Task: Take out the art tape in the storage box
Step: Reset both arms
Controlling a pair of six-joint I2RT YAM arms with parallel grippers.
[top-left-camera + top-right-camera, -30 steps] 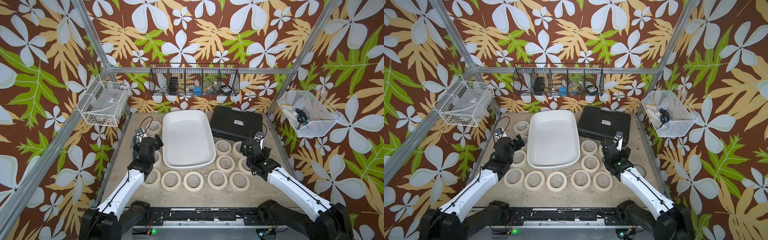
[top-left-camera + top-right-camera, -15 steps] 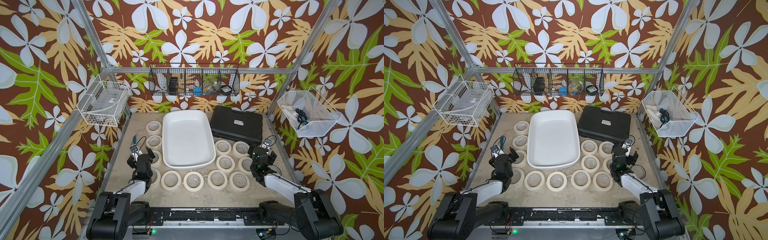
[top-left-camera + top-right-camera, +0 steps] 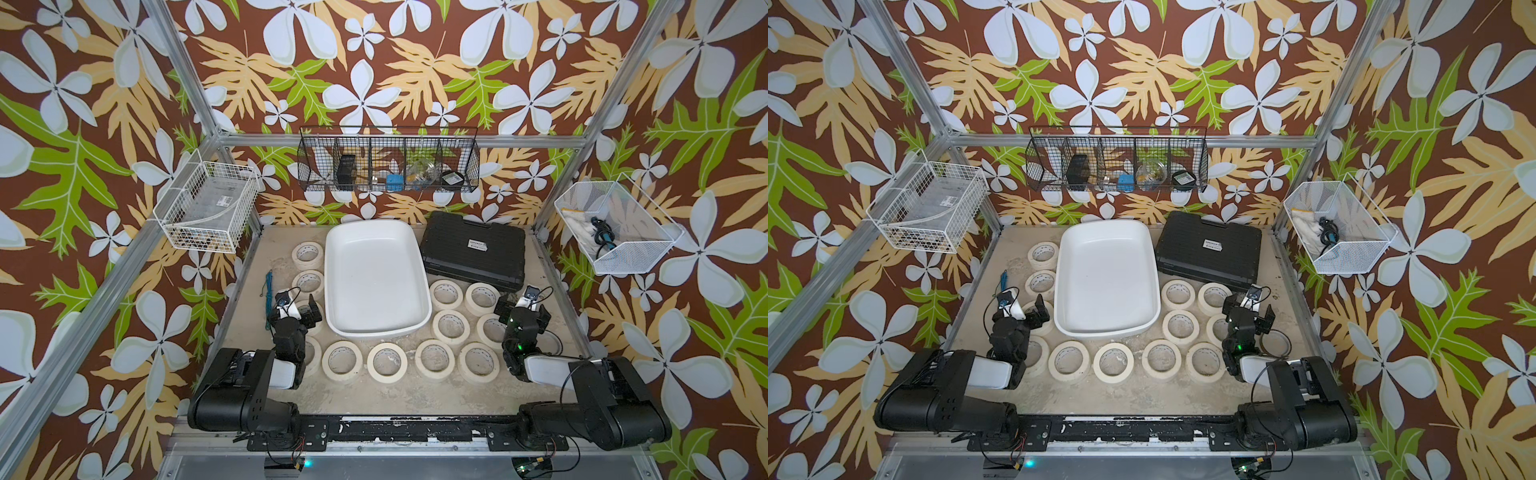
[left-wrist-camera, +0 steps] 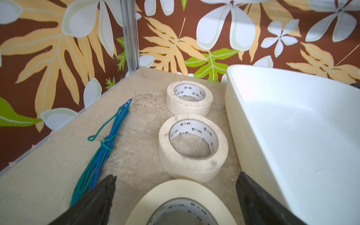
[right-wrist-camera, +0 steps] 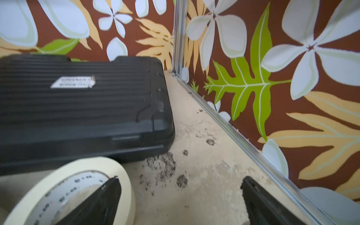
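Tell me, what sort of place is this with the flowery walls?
Probably a robot test booth: floral wall panels set in a bare aluminium frame, two black-and-white robot arms, left and right, mounted at the front, and cream-beige masking-tape rolls laid in rows around a shallow white plastic tub.

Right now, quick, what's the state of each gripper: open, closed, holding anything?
Left gripper: open, holding nothing.
Right gripper: open, holding nothing.
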